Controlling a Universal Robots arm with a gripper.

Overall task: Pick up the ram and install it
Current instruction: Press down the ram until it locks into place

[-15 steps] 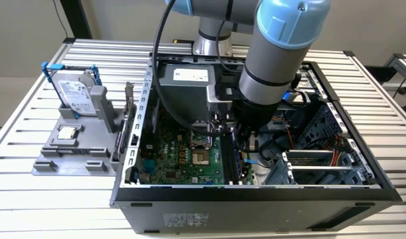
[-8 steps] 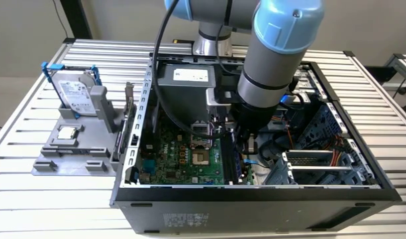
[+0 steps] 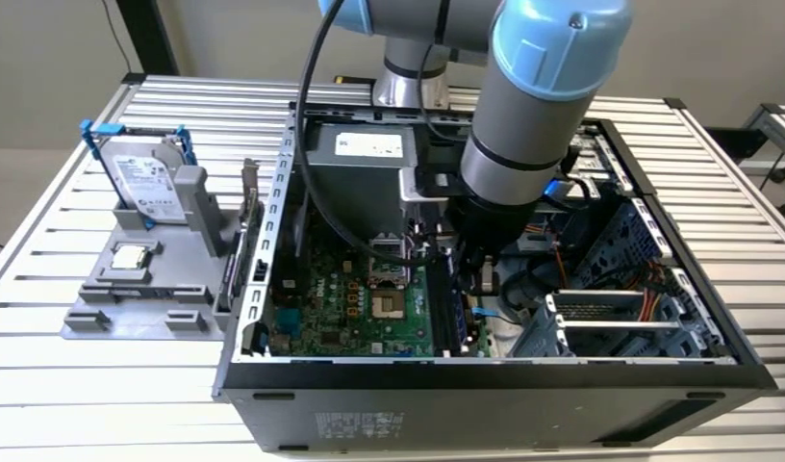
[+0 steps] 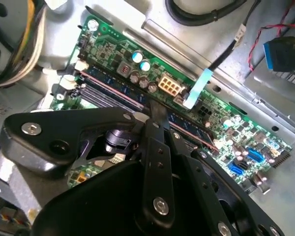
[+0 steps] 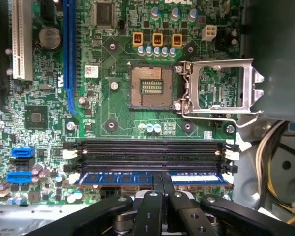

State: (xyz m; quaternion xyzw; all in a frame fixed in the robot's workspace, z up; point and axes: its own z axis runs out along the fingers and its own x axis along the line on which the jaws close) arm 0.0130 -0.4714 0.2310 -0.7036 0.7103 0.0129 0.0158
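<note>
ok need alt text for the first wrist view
The hand sits over a memory stick lying along the nearest memory slot of a green motherboard. Beyond it are two empty black slots and an empty processor socket with its metal latch open.

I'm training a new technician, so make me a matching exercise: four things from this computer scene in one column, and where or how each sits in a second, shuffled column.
1. the ram
2. hard drive
3. processor socket
4. processor chip

A. upright in the grey holder, outside the case
B. empty, its metal frame swung open
C. at a memory slot, between the jaws of the gripper
D. lying flat on the grey holder

Pairs: 1-C, 2-A, 3-B, 4-D
</note>
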